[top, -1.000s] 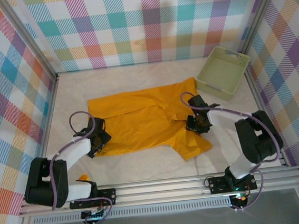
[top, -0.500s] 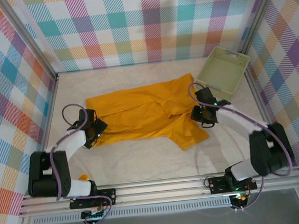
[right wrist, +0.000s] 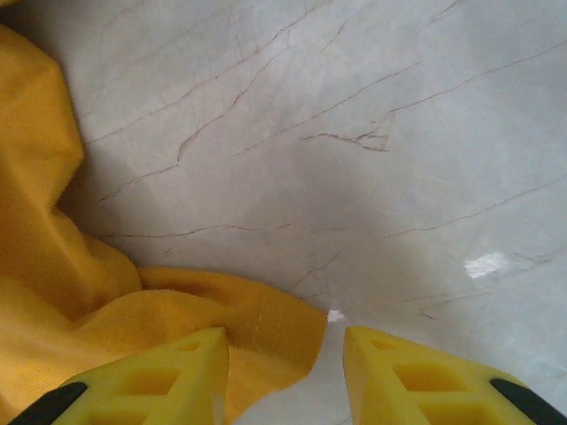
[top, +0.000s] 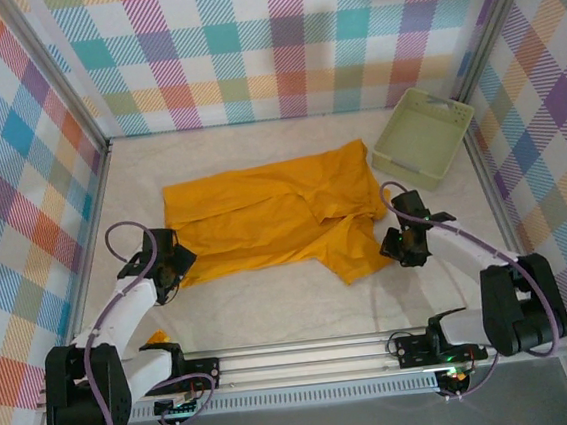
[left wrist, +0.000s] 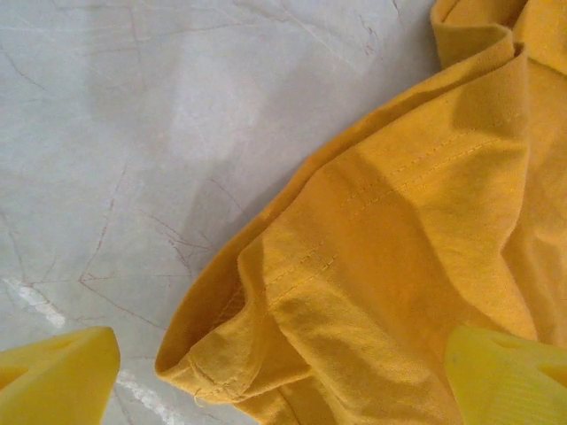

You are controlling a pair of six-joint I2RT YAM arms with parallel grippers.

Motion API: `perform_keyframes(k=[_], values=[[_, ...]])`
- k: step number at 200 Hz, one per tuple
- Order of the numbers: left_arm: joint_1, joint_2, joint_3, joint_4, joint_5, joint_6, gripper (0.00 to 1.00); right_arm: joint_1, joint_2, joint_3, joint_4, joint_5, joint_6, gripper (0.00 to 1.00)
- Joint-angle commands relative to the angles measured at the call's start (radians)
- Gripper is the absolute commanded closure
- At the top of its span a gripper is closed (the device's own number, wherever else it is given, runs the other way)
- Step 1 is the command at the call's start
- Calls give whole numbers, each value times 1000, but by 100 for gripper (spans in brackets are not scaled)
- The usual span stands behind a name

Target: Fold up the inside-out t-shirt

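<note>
The inside-out t-shirt (top: 264,219), mustard-orange, lies spread and rumpled across the middle of the table. My left gripper (top: 169,270) hovers at its lower left corner, open wide. In the left wrist view its yellow fingertips (left wrist: 53,376) stand far apart at the bottom corners, with the stitched hem corner (left wrist: 208,367) lying between them. My right gripper (top: 404,247) is by the shirt's lower right flap. In the right wrist view the right gripper (right wrist: 282,354) is open, and a cloth corner (right wrist: 275,332) lies flat on the table beside its left finger (right wrist: 159,381).
A pale green basket (top: 424,137) stands at the back right corner. Plaid walls close in the table at the back and both sides. Bare pale table (top: 273,309) runs in front of the shirt, up to the rail where the arm bases sit.
Both grippers have drawn outward, the left one toward the left, the right one to the right and nearer. The shirt's right flap has shifted a little toward the back.
</note>
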Motion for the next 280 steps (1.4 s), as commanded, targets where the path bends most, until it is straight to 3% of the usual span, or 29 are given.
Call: perform_keyframes(k=[1, 31, 77, 175, 251, 280], values=[[9, -31, -14, -41, -41, -30, 6, -2, 57, 30, 30, -48, 20, 61], [29, -50, -33, -68, -70, -59, 6, -2, 99, 46, 25, -44, 19, 66], [62, -5, -50, -56, -49, -77, 7, 1, 17, 46, -1, 12, 5, 100], [61, 136, -51, 39, 54, -71, 51, 4, -108, 59, -40, 53, -25, 100], [62, 240, -55, 160, 170, -49, 69, 4, -153, 80, -57, 65, -29, 100], [63, 246, -49, 161, 188, -37, 82, 4, -165, 98, -63, 70, -38, 100]])
